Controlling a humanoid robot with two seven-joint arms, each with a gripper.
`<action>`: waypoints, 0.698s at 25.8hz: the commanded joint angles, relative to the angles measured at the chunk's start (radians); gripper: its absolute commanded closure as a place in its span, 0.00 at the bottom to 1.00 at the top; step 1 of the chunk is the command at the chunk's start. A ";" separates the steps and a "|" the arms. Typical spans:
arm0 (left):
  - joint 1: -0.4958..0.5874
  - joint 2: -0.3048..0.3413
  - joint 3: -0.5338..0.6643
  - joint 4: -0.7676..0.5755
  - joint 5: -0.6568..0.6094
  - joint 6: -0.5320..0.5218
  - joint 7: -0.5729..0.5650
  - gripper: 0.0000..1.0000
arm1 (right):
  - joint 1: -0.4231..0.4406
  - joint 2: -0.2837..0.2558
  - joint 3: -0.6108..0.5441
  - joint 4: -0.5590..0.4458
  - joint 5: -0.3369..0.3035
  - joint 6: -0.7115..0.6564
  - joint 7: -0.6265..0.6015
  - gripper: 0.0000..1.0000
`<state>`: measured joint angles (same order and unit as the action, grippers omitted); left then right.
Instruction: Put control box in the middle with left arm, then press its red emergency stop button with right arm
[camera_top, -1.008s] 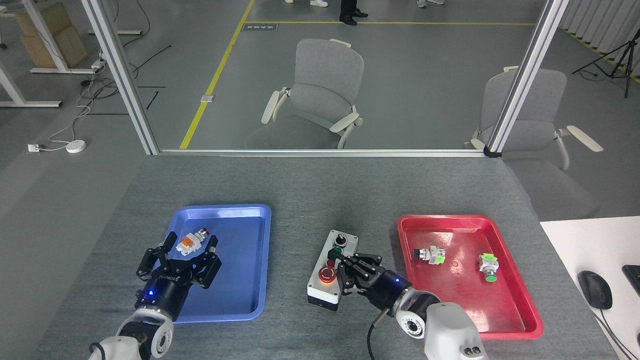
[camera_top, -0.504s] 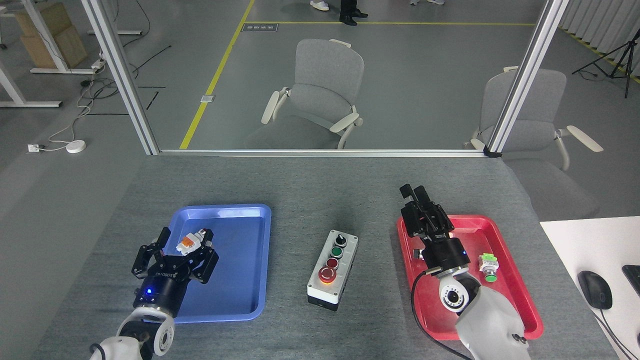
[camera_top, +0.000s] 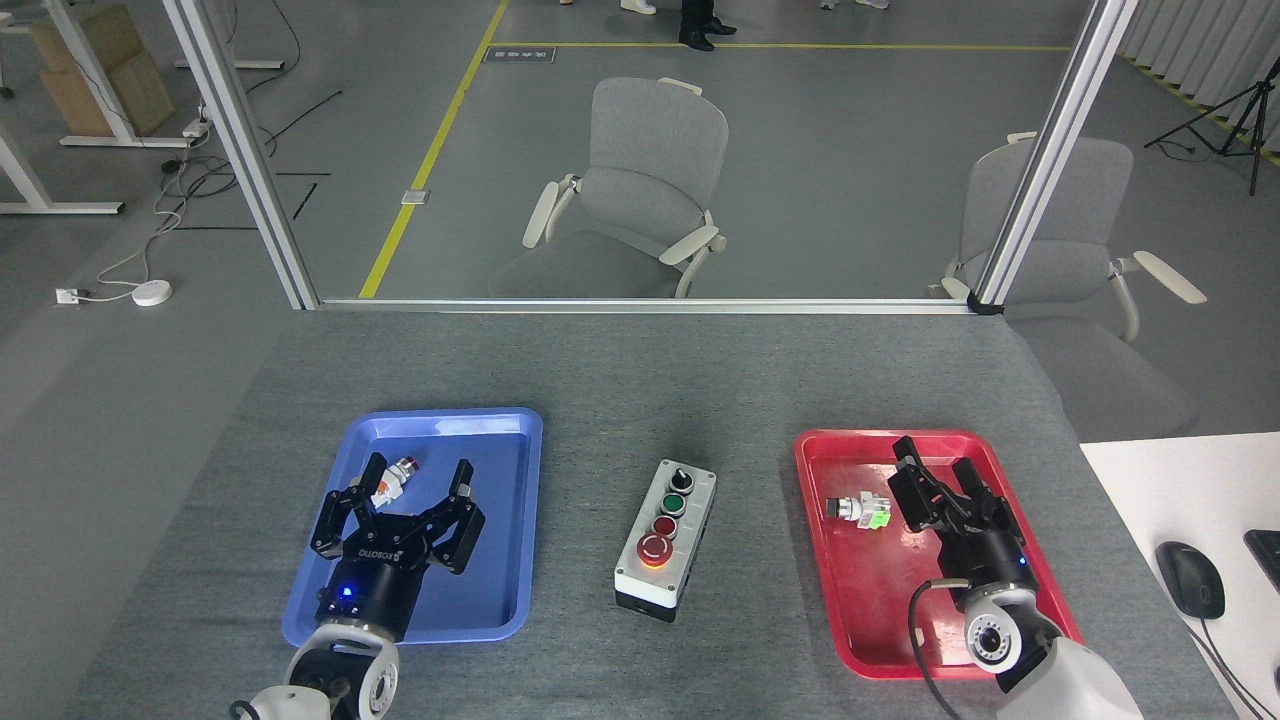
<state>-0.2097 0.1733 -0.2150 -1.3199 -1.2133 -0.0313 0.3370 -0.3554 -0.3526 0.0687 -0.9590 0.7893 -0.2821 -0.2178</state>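
The control box sits on the bare worktop between the blue tray and the red tray, touching neither. A second ago my right gripper was down on the box at the emergency stop button; it has since lifted away and now hangs over the red tray, just right of a small green-and-white switch lying there. Its fingers are wide apart and hold nothing. My left gripper has shifted slightly right over the blue tray, fingers spread wide and empty, just near of the loose orange-white switch.

With the box in the middle and my right arm pulled back off the button, I judge both steps done. I cannot tell from here whether the button is latched down.
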 joint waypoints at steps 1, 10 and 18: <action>0.004 -0.057 -0.001 -0.001 -0.152 0.001 -0.001 0.00 | 0.084 -0.006 -0.001 -0.135 0.019 0.135 0.002 0.00; 0.001 -0.143 0.000 0.030 -0.192 0.037 -0.013 0.00 | 0.139 0.015 -0.035 -0.253 0.130 0.281 -0.135 0.00; 0.000 -0.143 0.003 0.033 -0.118 0.045 -0.035 0.00 | 0.131 0.007 -0.040 -0.222 0.137 0.250 -0.130 0.00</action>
<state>-0.2087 0.0305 -0.2123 -1.2897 -1.3724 0.0134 0.3167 -0.2228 -0.3413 0.0299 -1.1926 0.9230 -0.0192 -0.3516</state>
